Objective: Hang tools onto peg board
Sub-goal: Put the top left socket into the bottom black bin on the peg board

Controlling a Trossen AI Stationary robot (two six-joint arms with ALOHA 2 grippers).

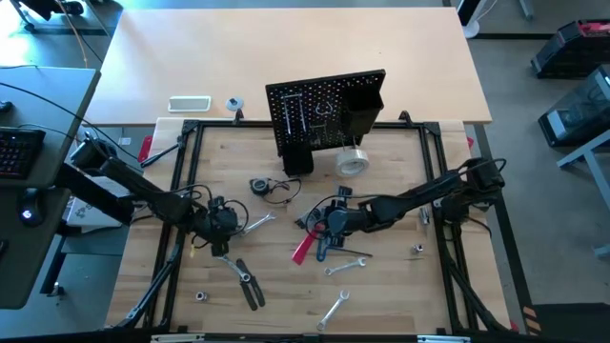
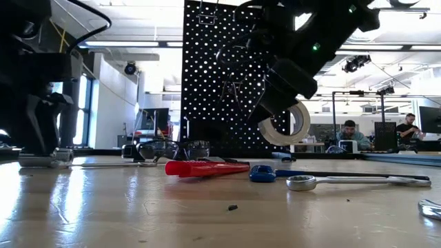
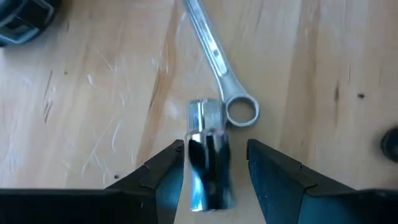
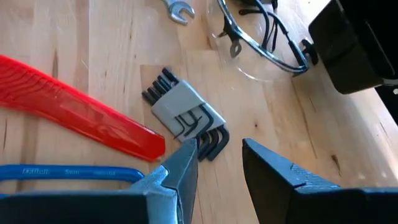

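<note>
A silver socket (image 3: 208, 162) lies on the table beside the ring end of a silver wrench (image 3: 241, 112). My left gripper (image 3: 216, 146) stands open, one finger on each side of the socket, low at the table's left (image 1: 221, 227). My right gripper (image 4: 217, 144) is open with nothing between its fingers. It hangs near the table's middle (image 1: 329, 221), just above a grey holder of hex keys (image 4: 186, 121), next to the red-handled cutter (image 4: 81, 118) and the blue-handled tool (image 4: 68, 174). The peg board (image 1: 324, 110) stands upright at the far middle, with the pale tape roll (image 1: 352, 160) hanging from it. My left gripper comes down slanting over the socket and lies along it. One finger (image 3: 171, 168) stands right at the socket's side (image 3: 191, 168), while bare wood shows between the socket and the other finger. Whether it touches the socket I cannot tell.
Black-handled pliers (image 1: 246, 283) and two more wrenches (image 1: 348, 265) (image 1: 332, 310) lie toward the near edge. Clear glasses with a black cord (image 4: 261, 37) lie past the hex keys. Beyond the peg board lies a white flat device (image 1: 189, 103). A black metal frame (image 1: 181, 191) borders the wooden top.
</note>
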